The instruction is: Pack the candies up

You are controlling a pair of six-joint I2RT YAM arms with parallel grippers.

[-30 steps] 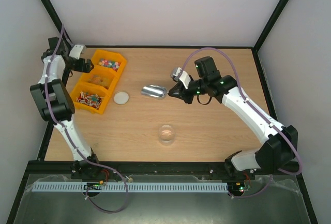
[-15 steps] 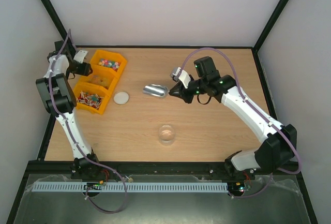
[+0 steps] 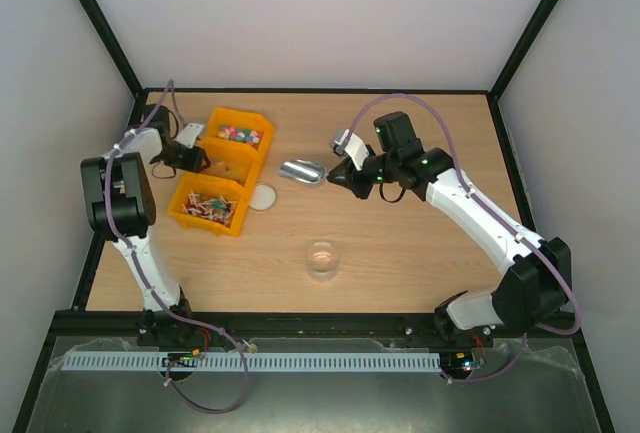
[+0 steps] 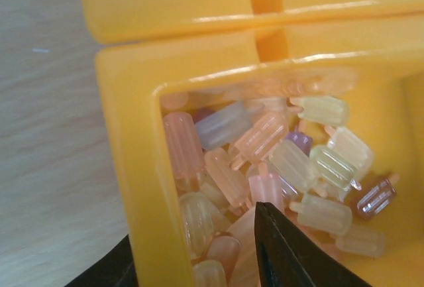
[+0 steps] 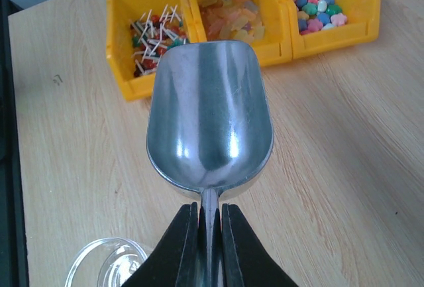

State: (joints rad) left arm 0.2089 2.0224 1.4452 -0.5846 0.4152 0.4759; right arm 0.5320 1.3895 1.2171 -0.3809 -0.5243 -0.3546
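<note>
Candies (image 5: 317,3) sit in the end bin (image 3: 240,139) of my yellow row. My left gripper (image 3: 198,156) pinches the middle bin's wall (image 4: 142,187), one finger (image 4: 291,254) inside among pale popsicle sweets (image 4: 265,154). My right gripper (image 5: 211,234) clamps the empty scoop (image 5: 210,118) by its handle.

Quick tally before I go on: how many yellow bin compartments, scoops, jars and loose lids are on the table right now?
Yellow bin compartments: 3
Metal scoop: 1, held in the right gripper
Clear jar: 1
Loose lid: 1
Total: 6
</note>
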